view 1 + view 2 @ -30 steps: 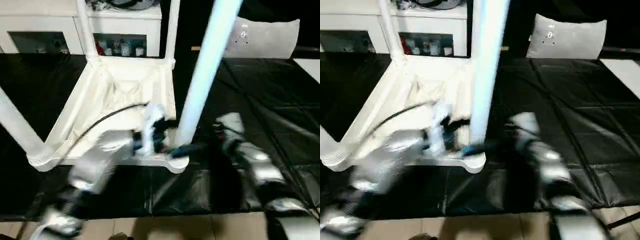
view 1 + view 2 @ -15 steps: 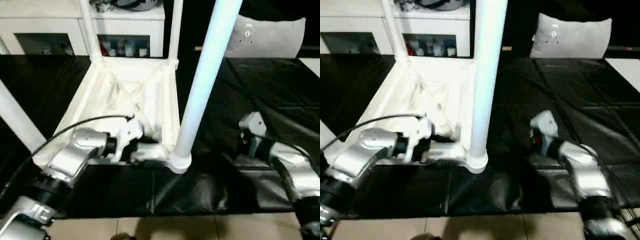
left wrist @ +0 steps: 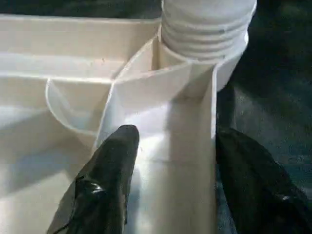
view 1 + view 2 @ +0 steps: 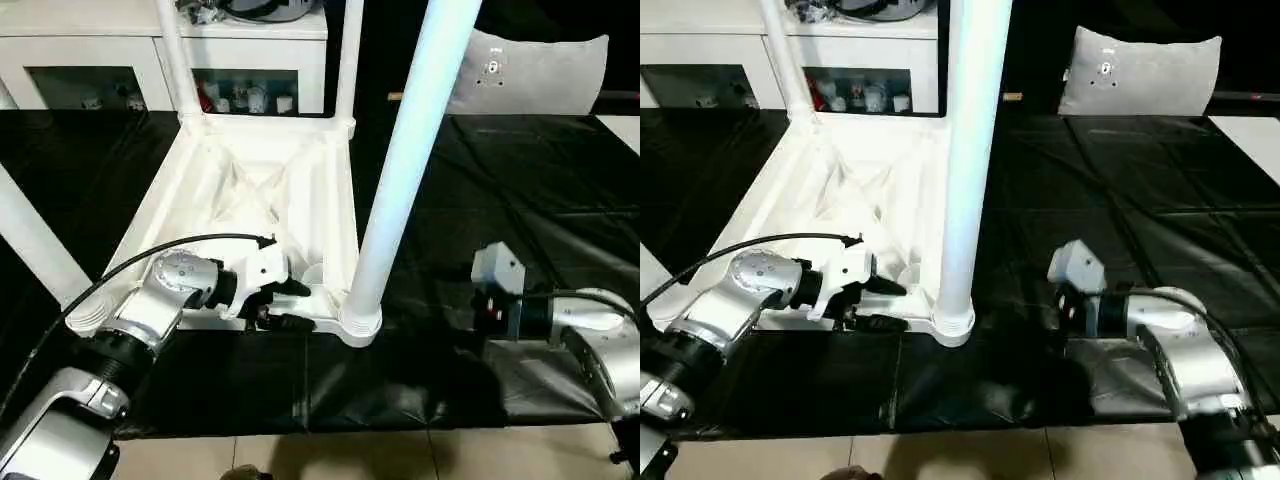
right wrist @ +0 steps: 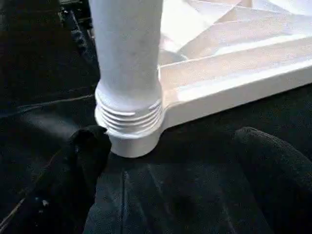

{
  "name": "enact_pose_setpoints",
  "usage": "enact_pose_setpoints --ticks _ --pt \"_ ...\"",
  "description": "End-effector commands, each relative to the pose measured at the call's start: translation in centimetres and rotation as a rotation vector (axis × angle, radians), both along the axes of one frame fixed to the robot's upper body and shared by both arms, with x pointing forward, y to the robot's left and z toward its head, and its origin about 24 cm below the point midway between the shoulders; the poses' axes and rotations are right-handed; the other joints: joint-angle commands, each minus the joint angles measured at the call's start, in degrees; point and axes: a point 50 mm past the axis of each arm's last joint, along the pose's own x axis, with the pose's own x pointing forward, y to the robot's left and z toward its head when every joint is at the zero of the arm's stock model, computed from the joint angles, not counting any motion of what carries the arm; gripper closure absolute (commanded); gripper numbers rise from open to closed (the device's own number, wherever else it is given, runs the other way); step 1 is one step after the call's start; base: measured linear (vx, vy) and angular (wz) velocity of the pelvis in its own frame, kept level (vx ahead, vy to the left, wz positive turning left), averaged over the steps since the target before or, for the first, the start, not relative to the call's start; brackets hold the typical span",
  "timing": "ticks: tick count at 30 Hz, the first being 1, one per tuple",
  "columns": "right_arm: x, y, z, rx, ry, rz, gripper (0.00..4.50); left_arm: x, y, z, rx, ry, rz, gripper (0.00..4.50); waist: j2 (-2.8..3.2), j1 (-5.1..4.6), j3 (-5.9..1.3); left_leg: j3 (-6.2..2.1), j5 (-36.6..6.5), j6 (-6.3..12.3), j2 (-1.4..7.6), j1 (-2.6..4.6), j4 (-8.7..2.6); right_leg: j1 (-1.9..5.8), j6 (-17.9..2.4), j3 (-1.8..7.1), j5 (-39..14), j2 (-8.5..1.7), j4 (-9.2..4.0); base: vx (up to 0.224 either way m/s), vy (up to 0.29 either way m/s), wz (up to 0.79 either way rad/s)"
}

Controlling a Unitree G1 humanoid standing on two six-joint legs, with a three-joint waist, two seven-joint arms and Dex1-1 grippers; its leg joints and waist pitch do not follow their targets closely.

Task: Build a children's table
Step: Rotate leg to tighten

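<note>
- While upturned on the black mat (image 4: 560, 180), children's table (image 4: 250, 180) keeps sockets up, legs standing.
- Left gripper (image 3: 170, 175): straddling the rim wall beside the near leg (image 4: 405, 170), probably steadying.
- Right gripper (image 5: 170, 180): spread wide, empty, short of that leg.

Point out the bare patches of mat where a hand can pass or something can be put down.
Bare black mat lies between the near leg and the grey cushion, beyond the right hand. Crowded: the tabletop's near rim, straddled by the left hand beside the leg's socket.
</note>
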Motion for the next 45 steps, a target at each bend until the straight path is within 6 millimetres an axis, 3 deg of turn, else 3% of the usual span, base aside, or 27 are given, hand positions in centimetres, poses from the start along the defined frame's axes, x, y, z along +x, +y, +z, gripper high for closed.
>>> enact_pose_setpoints --ticks 1,16,19,20,28,31,32,34,36,37,39,41,45 --pt "-0.1 0.1 0.6 0.007 -0.005 0.018 0.0 0.2 0.1 0.4 0.022 -0.003 -0.026 2.2 -0.17 0.35 -3.73 -1.49 -7.1 4.51 4.02 0.69 -3.78 2.32 -14.6 2.76 -2.5 -5.49 -4.39 0.0 0.0 0.0" --pt "-0.1 0.9 0.8 0.041 0.019 0.032 0.0 0.3 0.4 -0.1 0.015 0.043 -0.033 3.38 0.15 0.5 -3.67 -1.52 -8.1 3.62 4.11 0.8 -3.85 2.29 -15.3 2.82 -3.0 -5.68 -4.45 0.0 0.0 0.0" --pt "-0.2 1.0 0.8 0.053 0.033 0.038 0.0 0.2 0.4 -0.4 0.027 0.059 -0.037 3.45 0.05 0.56 -3.75 -1.5 -7.8 3.55 4.11 0.78 -3.83 2.36 -15.4 2.83 -2.3 -5.63 -4.4 0.0 0.0 0.0" --pt "-0.2 1.0 0.8 0.052 0.034 0.038 0.0 0.2 0.5 -0.5 0.028 0.061 -0.038 3.69 0.06 0.57 -3.75 -1.53 -7.8 3.54 4.13 0.79 -3.84 2.37 -15.4 2.81 -2.2 -5.67 -4.37 0.0 0.0 0.0" --pt "-0.1 1.2 0.8 0.06 0.05 0.062 0.0 0.1 0.5 -0.8 0.032 0.079 -0.041 4.22 0.04 0.72 -3.59 -1.49 -9.3 3.08 4.14 0.92 -3.93 2.3 -15.0 2.87 -5.5 -5.81 -4.76 0.0 0.0 0.0" --pt "-0.1 1.7 0.8 0.092 0.088 0.099 0.0 0.0 0.5 -0.8 0.023 0.09 -0.057 4.46 0.31 0.77 -3.57 -1.54 -9.9 2.76 4.21 0.97 -4.01 2.24 -14.9 2.89 -6.4 -5.78 -4.83 0.0 0.0 0.0" --pt "0.2 1.9 0.9 0.119 0.105 0.108 0.3 -0.1 0.2 -0.7 0.003 0.094 -0.07 4.5 0.28 0.79 -3.62 -1.57 -9.6 2.82 4.23 0.9 -4.04 2.31 -15.0 2.86 -5.8 -5.74 -4.73 0.0 0.0 0.0" --pt "0.6 2.1 1.0 0.143 0.121 0.114 0.3 -0.2 -0.2 -0.5 -0.021 0.099 -0.089 4.5 0.32 0.73 -3.78 -1.56 -8.7 2.99 4.26 0.86 -4.0 2.28 -15.4 2.78 -4.1 -5.7 -4.47 0.0 0.0 0.0" --pt "0.9 2.2 0.9 0.147 0.125 0.114 0.61 -0.4 -0.5 -0.4 -0.028 0.101 -0.109 4.5 0.25 0.78 -3.91 -1.49 -7.7 3.2 4.26 0.89 -3.83 2.23 -16.1 2.76 -2.1 -5.79 -4.24 0.0 0.0 0.0" --pt "1.3 2.4 0.5 0.141 0.156 0.14 0.61 -1.0 -1.5 -0.6 -0.029 0.106 -0.169 4.5 0.23 0.81 -4.0 -1.49 -7.3 3.28 4.3 0.88 -3.82 2.29 -16.3 2.76 -1.3 -5.82 -4.14 0.0 0.0 0.0" --pt "1.6 2.6 0.3 0.145 0.177 0.152 0.73 -1.5 -2.2 -0.7 -0.036 0.109 -0.205 4.5 -0.03 1.08 -4.14 -1.33 -5.0 4.11 4.35 0.73 -3.61 2.34 -17.0 2.7 2.5 -5.74 -3.7 0.0 0.0 0.0" --pt "1.9 2.7 0.3 0.153 0.189 0.158 1.05 -1.8 -2.8 -0.8 -0.06 0.112 -0.222 4.5 0.08 1.38 -4.19 -1.22 -4.3 5.0 4.25 0.71 -3.45 2.3 -17.1 2.62 4.0 -5.66 -3.58 0.0 0.0 0.0" --pt "2.2 2.9 0.3 0.164 0.217 0.177 1.36 -1.8 -3.6 -1.1 -0.086 0.09 -0.2 4.5 -0.22 1.89 -4.09 -1.19 -4.8 5.39 4.24 0.75 -3.46 2.26 -16.2 2.56 1.7 -5.74 -3.77 0.0 0.0 0.0"
